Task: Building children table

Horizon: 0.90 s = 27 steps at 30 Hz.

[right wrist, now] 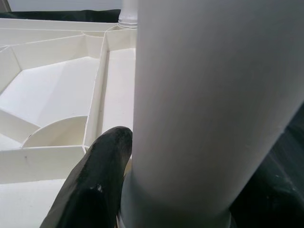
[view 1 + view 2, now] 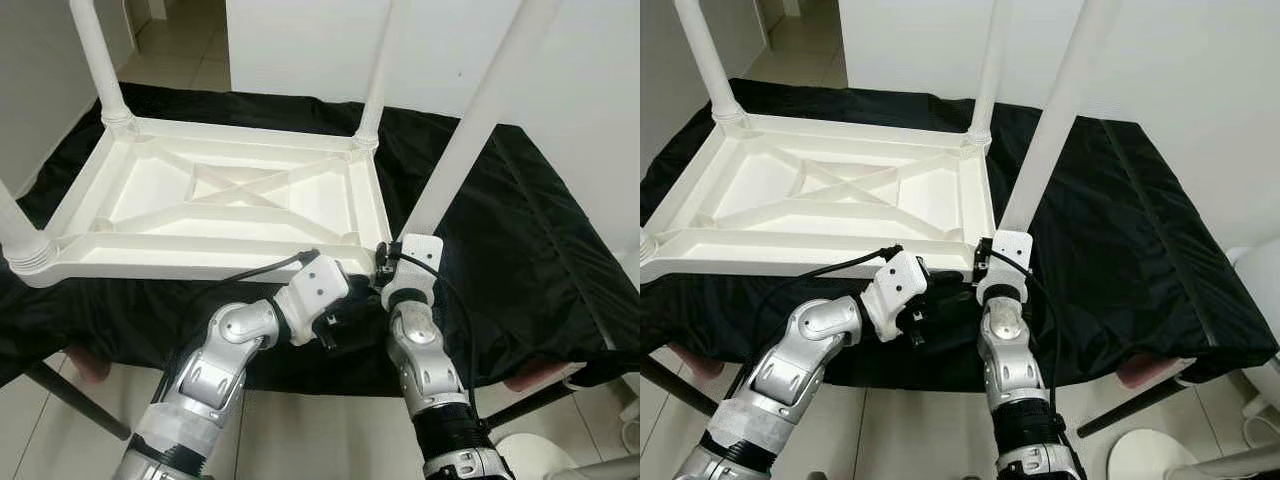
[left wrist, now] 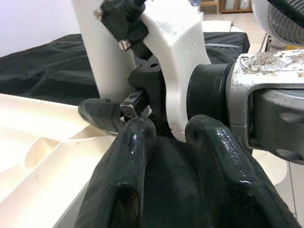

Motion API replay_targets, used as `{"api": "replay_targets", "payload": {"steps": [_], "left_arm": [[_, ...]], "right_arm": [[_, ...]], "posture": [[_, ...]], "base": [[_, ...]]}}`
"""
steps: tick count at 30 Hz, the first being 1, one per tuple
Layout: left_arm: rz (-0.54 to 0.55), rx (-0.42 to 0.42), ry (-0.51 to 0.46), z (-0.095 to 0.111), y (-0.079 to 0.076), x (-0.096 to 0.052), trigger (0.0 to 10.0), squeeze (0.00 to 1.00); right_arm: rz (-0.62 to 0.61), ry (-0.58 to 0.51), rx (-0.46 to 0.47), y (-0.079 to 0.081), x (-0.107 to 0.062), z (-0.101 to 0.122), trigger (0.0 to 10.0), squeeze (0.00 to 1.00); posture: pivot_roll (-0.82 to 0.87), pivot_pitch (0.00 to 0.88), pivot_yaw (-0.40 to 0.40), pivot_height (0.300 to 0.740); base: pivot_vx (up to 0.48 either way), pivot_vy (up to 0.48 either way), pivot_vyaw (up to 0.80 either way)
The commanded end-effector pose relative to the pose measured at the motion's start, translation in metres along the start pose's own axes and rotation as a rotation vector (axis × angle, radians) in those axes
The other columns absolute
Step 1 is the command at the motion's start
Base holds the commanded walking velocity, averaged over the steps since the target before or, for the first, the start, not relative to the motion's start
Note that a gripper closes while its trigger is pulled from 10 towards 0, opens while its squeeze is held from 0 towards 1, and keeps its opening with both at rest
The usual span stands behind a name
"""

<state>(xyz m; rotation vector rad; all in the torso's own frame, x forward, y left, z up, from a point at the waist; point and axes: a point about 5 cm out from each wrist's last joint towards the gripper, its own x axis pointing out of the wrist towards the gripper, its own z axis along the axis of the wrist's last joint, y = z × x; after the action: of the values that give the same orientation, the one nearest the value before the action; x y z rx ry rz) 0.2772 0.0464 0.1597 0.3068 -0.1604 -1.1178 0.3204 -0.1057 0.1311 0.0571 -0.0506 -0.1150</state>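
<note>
White plastic makes up the children's table (image 2: pixel 210 205), which lies upside down on a surface draped in a black cloth (image 2: pixel 520 230), its ribbed underside with a cross brace facing up. Three legs already stand upright in their corner sockets: the far left leg (image 2: pixel 100 60), the far right leg (image 2: pixel 380 70) and the near left leg (image 2: pixel 15 235), whose ribbed collar sits at the frame's corner.

A fourth leg (image 2: pixel 470 120) rises at a slant from the near right corner of the frame, leaning away to the robot's right. The right claw (image 1: pixel 190 209) is clenched around the base of this leg; in the right wrist view one black finger (image 1: pixel 95 185) presses against the leg's left side with the frame's inner ribs just beyond it, while the other finger is hidden behind the leg. In the head views, the right wrist's white housing (image 2: pixel 410 265) sits right at that corner.

The left claw (image 3: pixel 164 156) reaches across from the left, just beside the right wrist, below the frame's near edge. Its two fingers (image 3: pixel 128 161) stand a little apart with nothing between them, though the close angle makes it hard to tell whether the tips touch the right wrist's housing. A black cable (image 2: pixel 255 268) runs along the left forearm.

Pale floor tiles (image 2: pixel 185 60) lie beyond the surface, and a white wall (image 2: pixel 300 45) stands behind.
</note>
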Motion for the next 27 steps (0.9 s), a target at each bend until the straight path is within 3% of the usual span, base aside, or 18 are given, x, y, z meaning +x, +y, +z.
{"api": "replay_targets", "payload": {"steps": [1,2,3,4,17,18,20,24,27], "left_arm": [[0.052,-0.001,0.017,-0.003,-0.001,0.0,10.0,0.0],[0.052,-0.001,0.017,-0.003,-0.001,0.0,10.0,0.0],[0.052,0.0,0.017,-0.003,-0.001,0.0,10.0,0.0],[0.052,0.001,0.017,-0.003,-0.001,0.001,10.0,0.0],[0.051,-0.001,0.014,-0.003,-0.004,0.002,10.0,0.0],[0.051,-0.003,0.015,-0.004,-0.004,0.002,10.0,0.0],[0.051,-0.005,0.017,-0.005,-0.005,0.003,10.0,0.0],[0.049,-0.006,0.017,-0.006,-0.006,0.003,10.0,0.0],[0.035,0.015,0.028,-0.006,-0.006,0.004,10.0,0.0]], "right_arm": [[0.0,0.044,0.048,-0.003,-0.003,-0.008,10.0,0.0],[0.0,0.044,0.048,-0.003,-0.003,-0.008,10.0,0.0],[0.011,0.038,0.061,-0.005,-0.003,-0.007,10.0,0.36],[0.025,0.027,0.066,-0.007,-0.003,-0.006,10.0,1.0],[0.117,-0.055,0.046,-0.03,-0.009,0.002,10.0,1.0],[0.129,-0.055,0.034,-0.037,-0.007,-0.001,10.0,0.0],[0.148,-0.054,0.025,-0.045,-0.005,-0.005,10.0,0.0],[0.178,-0.054,0.024,-0.046,-0.003,-0.006,10.0,0.0],[0.34,-0.038,-0.01,-0.048,0.005,-0.007,10.0,0.0]], "posture": [[0.04,0.061,-0.077,0.74],[0.04,0.061,-0.077,0.74],[0.04,0.059,-0.077,0.74],[0.04,0.055,-0.08,0.74],[0.03,0.046,-0.092,0.74],[0.02,0.044,-0.091,0.74],[0.02,0.043,-0.091,0.74],[0.02,0.043,-0.091,0.74],[0.02,0.036,-0.085,0.74]], "base": [[0.0,0.0,0.0],[0.0,0.0,0.0],[0.0,0.0,0.0],[0.0,0.0,0.0],[0.0,0.0,0.0],[0.0,0.0,0.0],[0.0,0.0,0.0],[0.0,0.0,0.0],[0.0,0.0,0.0]]}}
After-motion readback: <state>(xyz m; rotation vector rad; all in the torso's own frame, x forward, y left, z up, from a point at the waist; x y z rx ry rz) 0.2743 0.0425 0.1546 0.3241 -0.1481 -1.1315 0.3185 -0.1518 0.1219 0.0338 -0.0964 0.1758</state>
